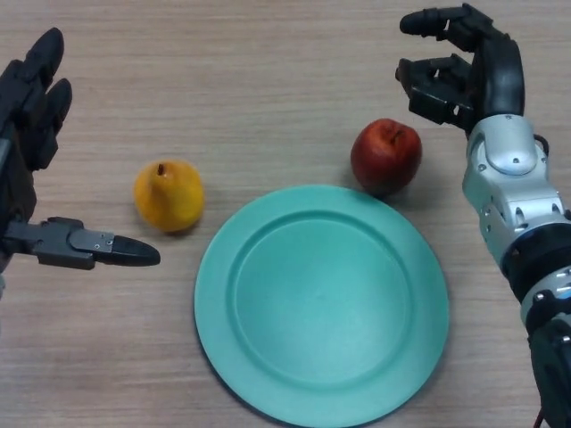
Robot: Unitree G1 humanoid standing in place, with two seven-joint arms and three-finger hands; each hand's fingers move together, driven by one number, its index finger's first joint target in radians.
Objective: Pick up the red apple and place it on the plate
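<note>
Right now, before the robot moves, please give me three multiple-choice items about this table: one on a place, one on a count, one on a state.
1. Where is the red apple?
A. on the plate
B. on the table, at the plate's far right rim
C. in the left hand

2. How many fruits are on the table?
A. one
B. two
C. three

3. What is the state of the right hand?
A. curled, holding nothing
B. shut on the apple
C. pressing on the plate

Answers:
1 B: the apple sits on the wood beside the green plate.
2 B: only the apple and a yellow pear.
3 A: its fingers are relaxed, beyond the apple and apart from it.
</note>
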